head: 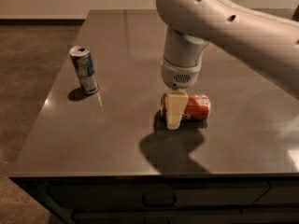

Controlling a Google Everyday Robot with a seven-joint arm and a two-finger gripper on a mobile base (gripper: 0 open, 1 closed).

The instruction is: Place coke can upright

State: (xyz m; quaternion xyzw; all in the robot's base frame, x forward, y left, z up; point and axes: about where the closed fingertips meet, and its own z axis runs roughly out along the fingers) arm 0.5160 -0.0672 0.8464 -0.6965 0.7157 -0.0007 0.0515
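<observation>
The red coke can [194, 107] lies on its side on the dark table [117, 129], near the middle. My gripper [174, 118] hangs straight down from the white arm [224, 22] over the can's left end. One cream finger [174, 109] shows in front of the can, its tip at the table surface. The rest of the gripper is hidden behind it.
A slim blue-and-silver can [84, 70] stands upright at the table's left side, well apart from the gripper. The table's front edge [140, 174] runs below, with drawers under it. Brown floor lies to the left.
</observation>
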